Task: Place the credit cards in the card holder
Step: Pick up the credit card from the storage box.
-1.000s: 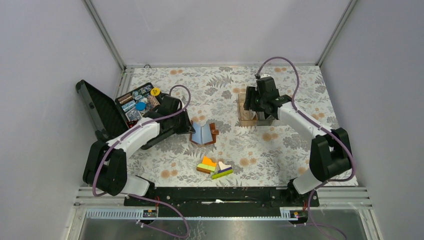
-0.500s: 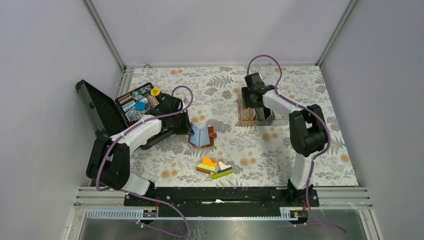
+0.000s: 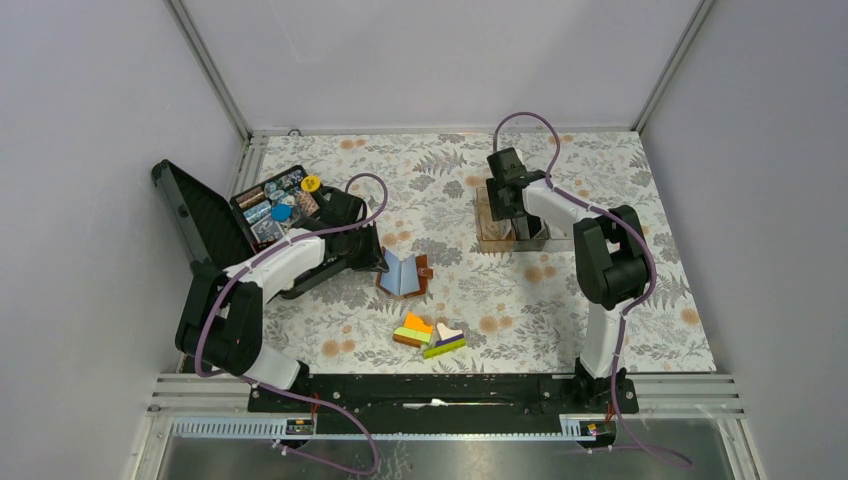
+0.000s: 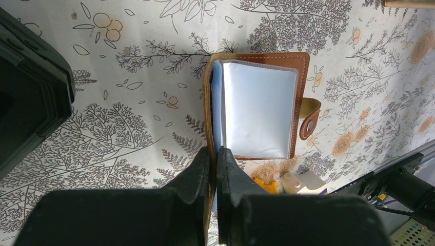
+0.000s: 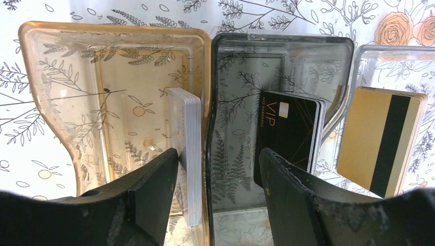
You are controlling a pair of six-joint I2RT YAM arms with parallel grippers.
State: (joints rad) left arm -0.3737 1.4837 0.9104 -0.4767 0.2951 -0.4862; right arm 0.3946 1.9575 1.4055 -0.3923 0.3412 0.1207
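Observation:
The brown leather card holder (image 3: pixel 404 272) lies open on the floral mat, its clear inner sleeve (image 4: pixel 256 110) facing up. My left gripper (image 4: pixel 214 154) is shut on the holder's left cover edge; in the top view it (image 3: pixel 378 262) sits just left of the holder. My right gripper (image 5: pixel 218 154) is open above the compartment boxes (image 3: pixel 510 225). Its jaws straddle a stack of grey credit cards (image 5: pixel 189 148) and the wall between the amber box (image 5: pixel 77 77) and the dark box (image 5: pixel 241 77). Black cards (image 5: pixel 290 133) stand in the dark box. A tan card (image 5: pixel 382 143) stands in the clear box (image 5: pixel 369 56).
An open black tool case (image 3: pixel 215 215) with small parts stands at the left, close behind my left arm; its edge shows in the left wrist view (image 4: pixel 31 97). Orange, green and purple blocks (image 3: pixel 428 335) lie on the mat in front of the card holder.
My right arm has folded in and its gripper has shifted slightly left over the boxes. The card holder has shifted a little in my left gripper's grip.

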